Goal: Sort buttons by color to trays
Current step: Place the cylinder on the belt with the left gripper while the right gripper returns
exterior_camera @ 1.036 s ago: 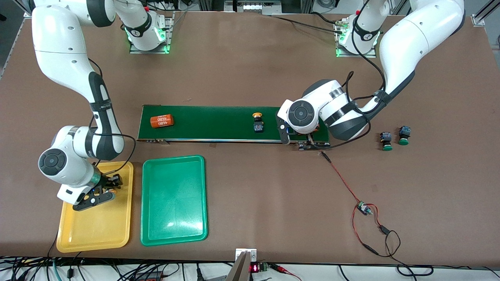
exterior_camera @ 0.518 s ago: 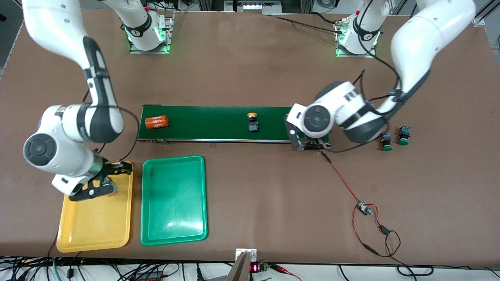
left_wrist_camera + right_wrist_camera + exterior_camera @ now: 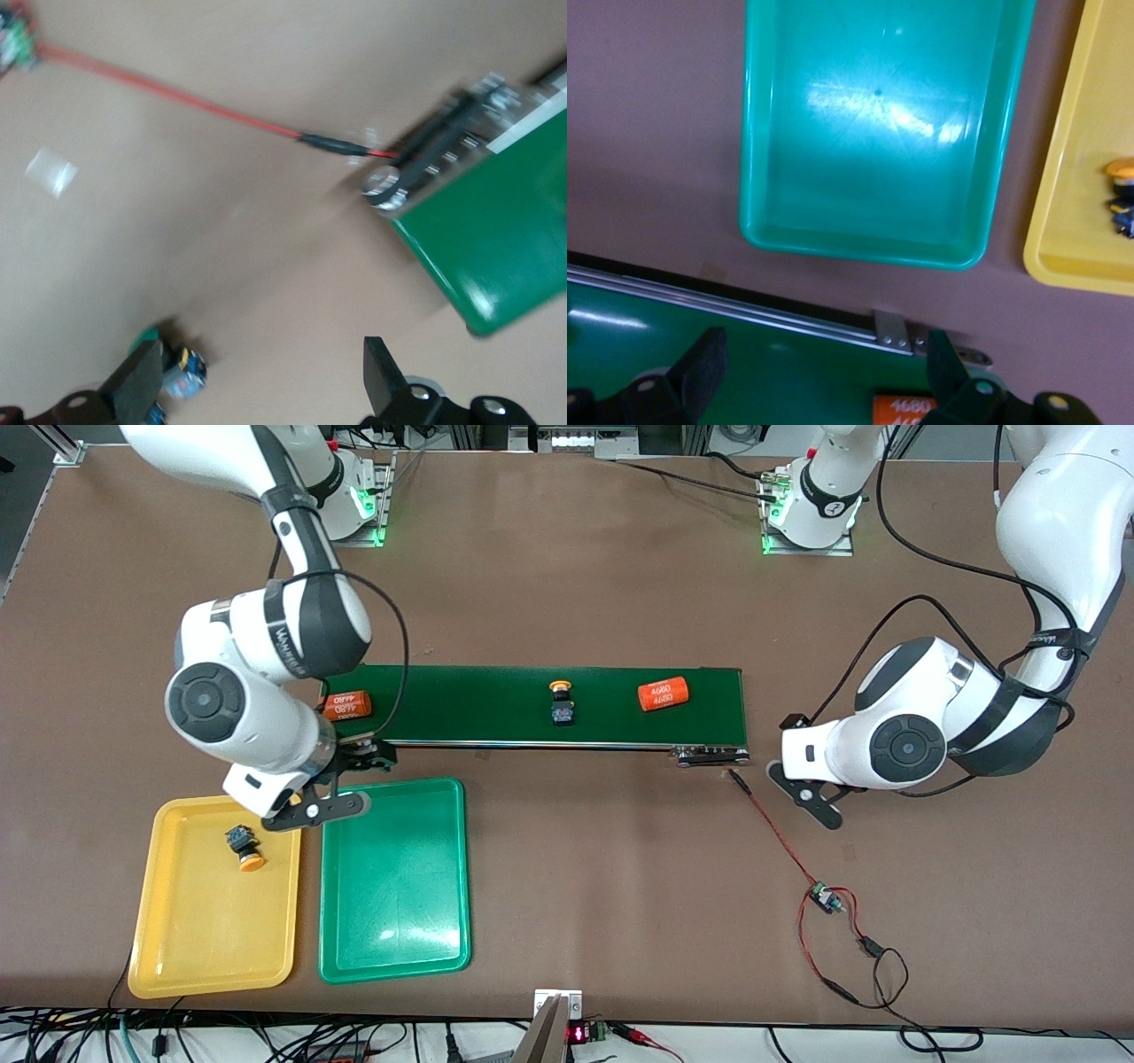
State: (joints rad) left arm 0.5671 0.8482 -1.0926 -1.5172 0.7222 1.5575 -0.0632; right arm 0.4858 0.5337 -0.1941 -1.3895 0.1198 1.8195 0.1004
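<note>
Nearest the camera: two trays side by side at the right arm's end of the tabletop [image 3: 567, 602].

Yellow tray [image 3: 177, 957]: held one yellow-capped button [image 3: 244, 847], lying on its side, sorted by colour.

Green tray [image 3: 394, 921]: held nothing; no green button delivered yet.

Loose red wire [image 3: 780, 841] with a small board, toward the left arm's end.

Right gripper [image 3: 341, 779]: hung over the gap between belt edge and trays, fingers [image 3: 700, 367] spread apart, carrying nothing.

Left gripper [image 3: 811, 793]: hung high over bare tabletop just off the belt's end, fingers [image 3: 137, 381] spread, empty. A green-capped button [image 3: 177, 372] showed close by one finger in the left wrist view, probably its next pick.

Conveyor belt [image 3: 496, 691], farther back: carried the second yellow-capped button [image 3: 561, 704] at mid-length, between two orange numbered cylinders [image 3: 663, 693], [image 3: 345, 705]; the cylinders were not for sorting.
</note>
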